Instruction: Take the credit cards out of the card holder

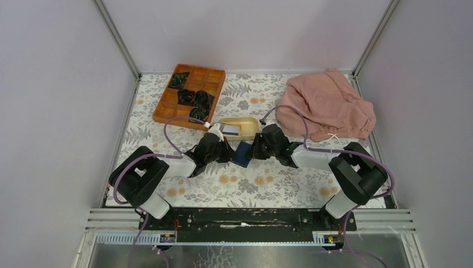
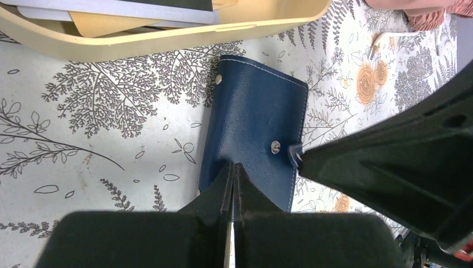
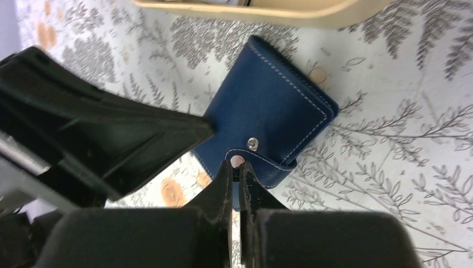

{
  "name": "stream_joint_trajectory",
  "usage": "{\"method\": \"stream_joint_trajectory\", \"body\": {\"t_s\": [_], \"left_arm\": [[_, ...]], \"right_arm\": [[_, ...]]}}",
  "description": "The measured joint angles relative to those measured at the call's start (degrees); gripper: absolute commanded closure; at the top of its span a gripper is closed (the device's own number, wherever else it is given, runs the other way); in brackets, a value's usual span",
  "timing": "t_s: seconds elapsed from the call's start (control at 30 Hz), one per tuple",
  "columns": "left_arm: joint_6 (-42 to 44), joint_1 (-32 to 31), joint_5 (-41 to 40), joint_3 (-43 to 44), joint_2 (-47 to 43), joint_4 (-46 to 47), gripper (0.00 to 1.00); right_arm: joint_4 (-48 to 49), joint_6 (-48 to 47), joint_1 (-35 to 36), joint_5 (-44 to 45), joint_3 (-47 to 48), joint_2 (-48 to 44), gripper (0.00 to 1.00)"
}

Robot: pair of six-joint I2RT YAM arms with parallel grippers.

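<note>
The navy card holder (image 1: 243,154) lies folded shut on the floral cloth between my two grippers, and shows in the left wrist view (image 2: 256,111) and the right wrist view (image 3: 273,106). My right gripper (image 3: 239,164) is shut on its snap tab (image 3: 262,162), which curls up off the silver snap (image 3: 252,143). My left gripper (image 2: 233,167) is shut, its tips against the holder's near edge. Pale grey-white credit cards (image 2: 111,10) and a dark one (image 2: 167,3) lie in the beige dish (image 2: 167,42).
The beige dish (image 1: 252,124) stands just behind the holder. An orange compartment tray (image 1: 189,95) with dark coiled items is at the back left. A pink cloth (image 1: 326,106) lies at the back right. Walls close in on three sides.
</note>
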Motion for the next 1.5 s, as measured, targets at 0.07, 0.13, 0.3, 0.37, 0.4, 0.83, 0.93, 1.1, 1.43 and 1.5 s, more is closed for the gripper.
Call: {"method": "stream_joint_trajectory", "body": {"t_s": [0.07,0.13,0.3,0.37,0.4,0.83,0.93,1.1,1.43,1.5], "left_arm": [[-0.22,0.00,0.20,0.00,0.28,0.17,1.00],[-0.42,0.00,0.44,0.00,0.26,0.28,0.97],[-1.22,-0.04,0.35,-1.60,-2.95,0.09,0.19],[-1.95,-0.04,-0.39,-2.75,-6.34,-0.35,0.06],[-1.90,-0.04,-0.74,-3.06,-7.78,-0.61,0.01],[-0.66,-0.09,-2.91,-3.28,-17.51,-4.76,0.00],[0.04,-0.09,-3.28,-3.19,-17.84,-6.14,0.03],[0.13,-0.09,-3.74,-3.21,-17.90,-7.74,0.01],[-4.09,5.81,-3.26,-7.34,-25.53,-5.75,0.00],[-4.70,8.26,-1.90,-7.30,-24.22,-4.90,0.23]], "right_arm": [[2.25,0.92,-0.44,-2.64,-1.81,-1.20,1.00],[3.04,1.29,-0.66,-4.11,-3.15,-2.58,1.00],[2.93,1.11,-0.68,-5.62,-4.37,-8.70,1.00],[2.49,0.50,-0.68,-6.14,-4.33,-11.13,1.00],[1.75,0.07,-0.68,-6.67,-4.00,-12.26,1.00],[-3.52,-2.54,-0.68,-7.04,-2.58,-14.43,1.00],[-5.01,-2.71,-0.68,-7.15,-2.03,-16.20,1.00],[-5.88,-2.99,-0.68,-8.24,0.72,-16.83,1.00],[-5.86,-3.02,-0.68,-7.87,0.04,-16.31,1.00],[-5.92,-3.10,-0.68,-6.67,-0.74,-17.05,1.00]]}}
